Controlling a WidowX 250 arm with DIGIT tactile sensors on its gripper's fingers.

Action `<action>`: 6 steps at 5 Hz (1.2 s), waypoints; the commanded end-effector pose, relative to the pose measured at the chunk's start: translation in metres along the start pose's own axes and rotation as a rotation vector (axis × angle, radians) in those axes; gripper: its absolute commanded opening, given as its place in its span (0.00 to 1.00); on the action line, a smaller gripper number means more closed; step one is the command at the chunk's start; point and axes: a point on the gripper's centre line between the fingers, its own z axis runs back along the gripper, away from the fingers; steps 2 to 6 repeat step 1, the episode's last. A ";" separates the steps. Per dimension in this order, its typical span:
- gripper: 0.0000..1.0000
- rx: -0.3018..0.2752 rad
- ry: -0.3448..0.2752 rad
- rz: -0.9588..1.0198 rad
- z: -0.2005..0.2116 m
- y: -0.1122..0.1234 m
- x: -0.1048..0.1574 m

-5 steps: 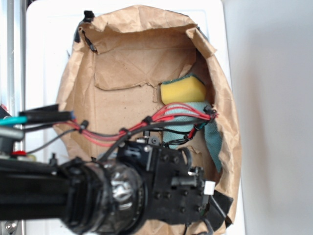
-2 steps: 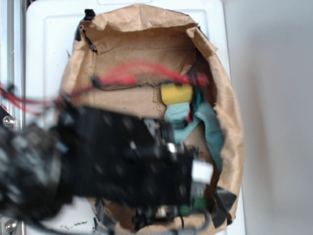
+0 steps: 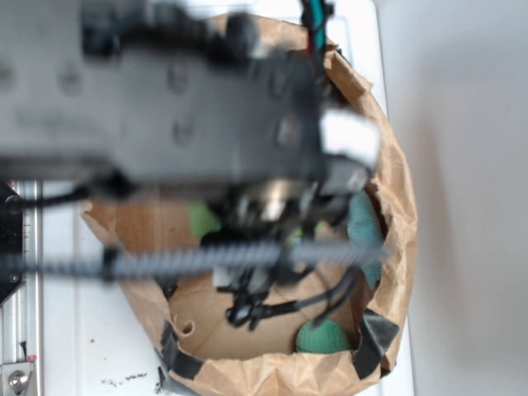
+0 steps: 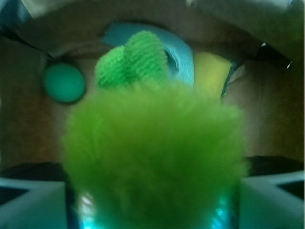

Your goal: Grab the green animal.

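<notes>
Above the paper bag (image 3: 388, 272), raised clear of its floor. Filling the wrist view, green animal (image 4: 152, 152) pinched between the jaws of the gripper (image 4: 152, 205), fuzzy body foremost. Grab apparently done; nothing left beyond holding firm. Down below, green ball (image 3: 323, 337).

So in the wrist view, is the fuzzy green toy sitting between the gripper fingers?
Yes, the fuzzy green toy fills the gap between the two pale gripper fingers at the bottom corners of the wrist view.
</notes>
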 end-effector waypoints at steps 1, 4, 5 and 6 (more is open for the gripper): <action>0.00 -0.028 -0.074 -0.004 0.049 -0.007 -0.002; 0.00 -0.028 -0.074 -0.004 0.049 -0.007 -0.002; 0.00 -0.028 -0.074 -0.004 0.049 -0.007 -0.002; 0.00 -0.028 -0.074 -0.004 0.049 -0.007 -0.002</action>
